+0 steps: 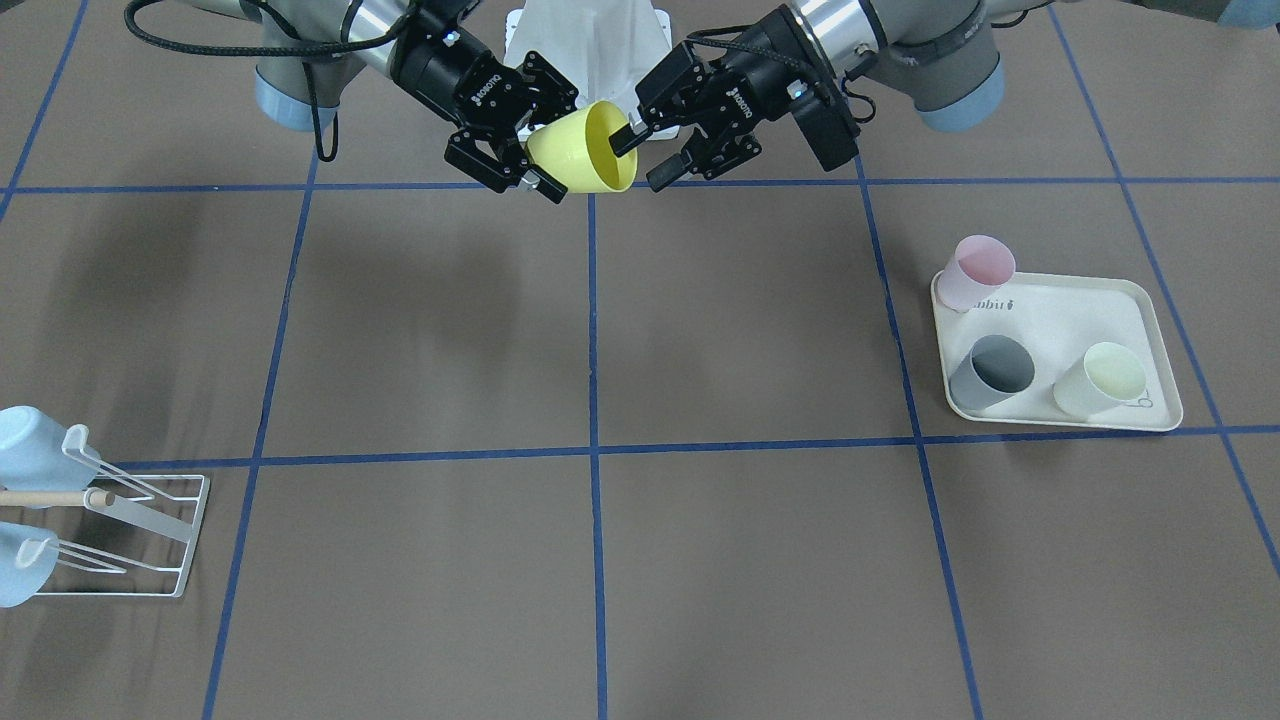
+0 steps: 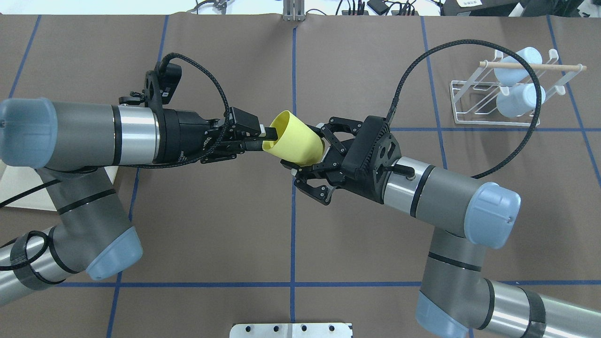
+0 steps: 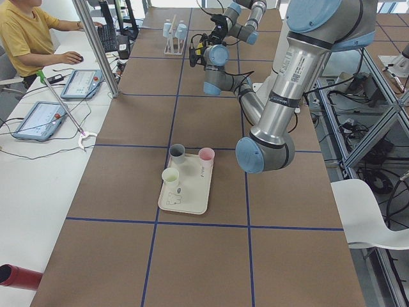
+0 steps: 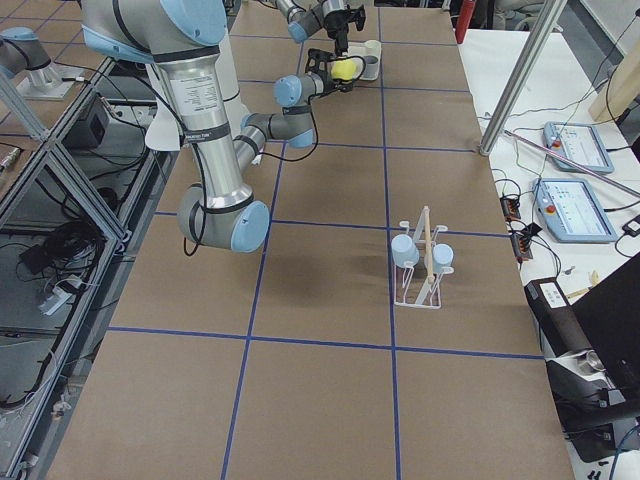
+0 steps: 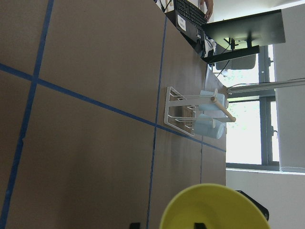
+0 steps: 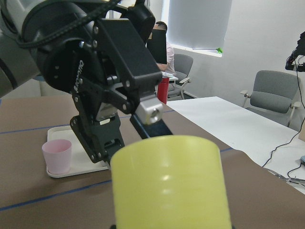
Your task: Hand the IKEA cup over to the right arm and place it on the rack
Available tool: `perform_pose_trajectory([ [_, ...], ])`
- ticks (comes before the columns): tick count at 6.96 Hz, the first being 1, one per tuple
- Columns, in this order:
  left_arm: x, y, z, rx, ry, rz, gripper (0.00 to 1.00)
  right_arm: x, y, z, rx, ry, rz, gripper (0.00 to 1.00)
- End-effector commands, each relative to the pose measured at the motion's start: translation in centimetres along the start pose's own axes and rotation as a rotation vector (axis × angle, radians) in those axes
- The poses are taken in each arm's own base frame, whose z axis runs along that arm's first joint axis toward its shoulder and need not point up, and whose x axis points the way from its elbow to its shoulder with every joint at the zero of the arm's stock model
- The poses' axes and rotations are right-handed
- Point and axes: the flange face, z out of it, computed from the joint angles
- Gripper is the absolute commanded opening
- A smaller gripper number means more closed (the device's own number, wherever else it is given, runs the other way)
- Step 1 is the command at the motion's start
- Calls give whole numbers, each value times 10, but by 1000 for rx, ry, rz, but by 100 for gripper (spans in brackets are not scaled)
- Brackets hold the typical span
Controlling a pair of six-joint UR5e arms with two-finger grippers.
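The yellow IKEA cup [image 1: 575, 155] [image 2: 296, 141] hangs on its side in mid-air between both arms, above the table's middle line. My right gripper [image 1: 548, 140] [image 2: 310, 150] is shut on its base end, one finger on each side of the body. My left gripper [image 1: 645, 157] [image 2: 265, 137] stands open at the rim, with one finger inside the mouth, the other outside, and a gap between them. The cup fills the bottom of the right wrist view [image 6: 169, 186]. The white wire rack [image 1: 150, 530] [image 2: 474, 105] with its wooden rod stands far off on my right.
Two pale blue cups [image 1: 35, 455] [image 2: 519, 101] hang on the rack. On my left, a cream tray [image 1: 1080, 310] holds a pink cup [image 1: 975, 270], a grey cup [image 1: 992, 372] and a pale cup [image 1: 1100, 378]. A person [image 3: 19, 32] sits at a side desk.
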Motion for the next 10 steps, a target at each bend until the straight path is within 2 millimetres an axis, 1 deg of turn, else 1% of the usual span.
perform_pose_trajectory([
  [1, -16, -18, -16, 33, -32, 30, 99, 17, -3, 2, -54, 43, -16, 31],
  [2, -39, -22, -25, 47, -75, 96, 99, 26, -16, 3, -186, 100, -37, 25],
  [3, -56, -31, -36, 66, -112, 149, 99, 35, -34, 1, -303, 157, -56, 17],
  [4, -72, -41, -44, 82, -166, 220, 99, 55, -42, 7, -410, 225, -73, 7],
  [5, -76, -46, -43, 88, -215, 257, 99, 77, -46, 12, -509, 267, -171, 0],
  [6, -78, -48, -43, 90, -227, 257, 99, 112, -47, 6, -627, 307, -322, 0],
  [7, -77, -48, -43, 91, -226, 256, 99, 147, -47, -5, -740, 345, -431, 0],
  [8, -77, -47, -43, 89, -226, 256, 99, 171, -39, -16, -856, 367, -475, 0],
  [9, -78, -47, -43, 89, -226, 256, 99, 195, -37, -27, -925, 390, -503, 0],
  [10, -78, -47, -43, 89, -226, 256, 99, 229, -40, -50, -1049, 363, -649, 0],
])
